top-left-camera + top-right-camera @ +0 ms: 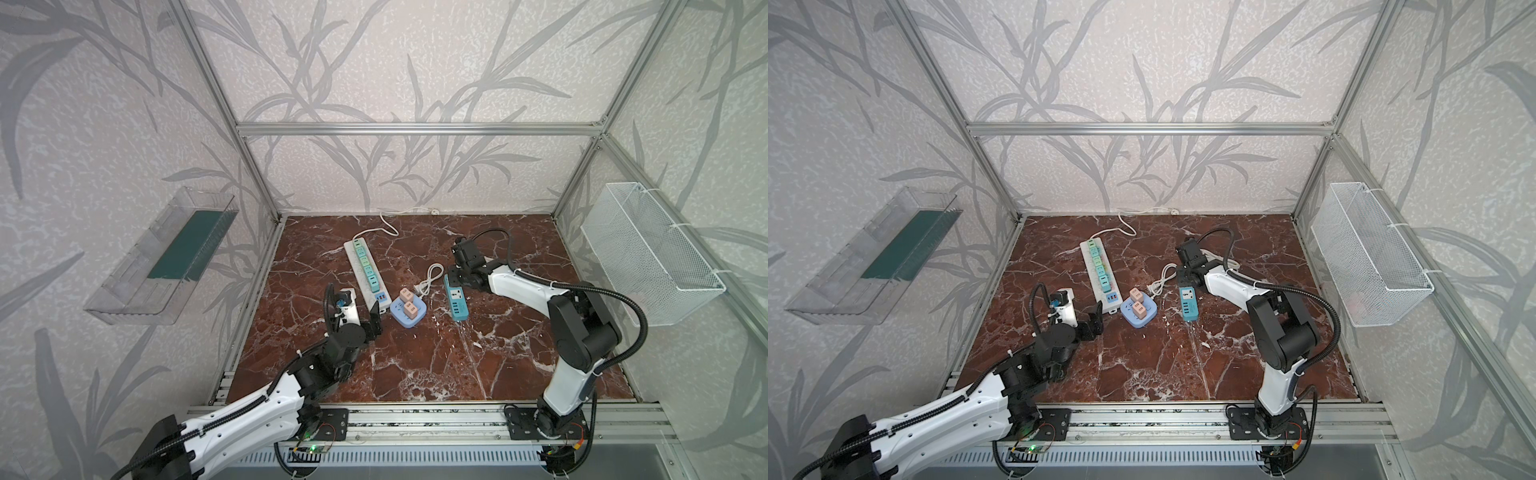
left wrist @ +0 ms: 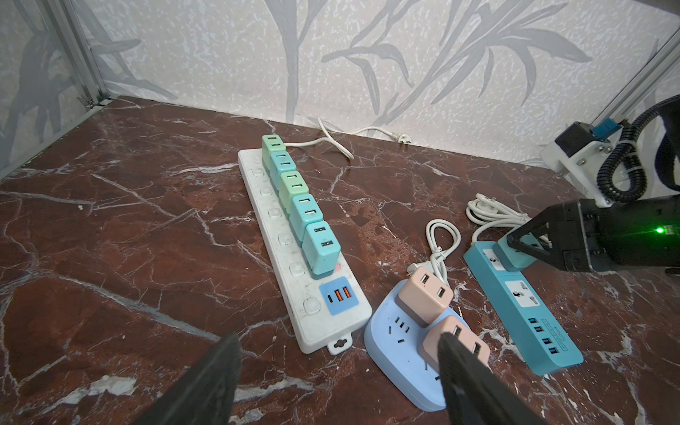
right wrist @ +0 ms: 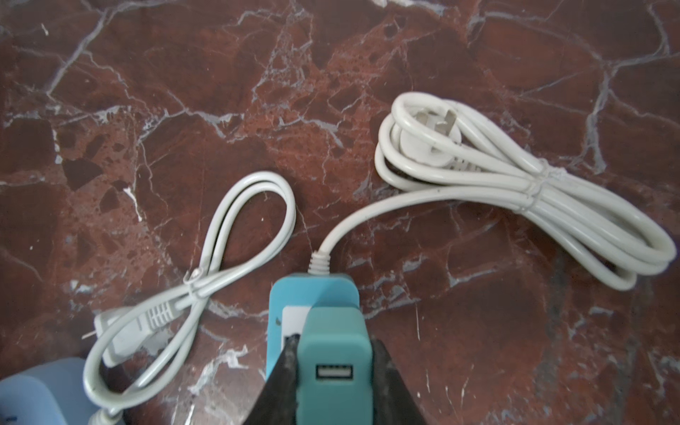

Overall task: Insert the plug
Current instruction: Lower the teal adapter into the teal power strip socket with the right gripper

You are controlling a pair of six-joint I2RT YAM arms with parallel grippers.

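Observation:
My right gripper [image 3: 333,340] is shut on a teal USB plug [image 3: 333,353], one black finger on each side of it. The plug [image 2: 513,255] stands on the far socket of the teal power strip [image 2: 522,305], and its prongs are hidden. In both top views this strip [image 1: 455,299] [image 1: 1187,301] lies right of centre with the right gripper [image 1: 453,276] over its far end. My left gripper [image 2: 336,342] is open and holds nothing. It hovers near the close end of the white power strip [image 2: 279,257].
The white strip [image 1: 361,270] carries a row of green and teal plugs. A light-blue rounded socket block [image 1: 409,318] holds two pink plugs. White cord bundles [image 3: 515,184] lie beyond the teal strip. A wire basket [image 1: 648,253] and a clear tray [image 1: 162,253] hang on the side walls.

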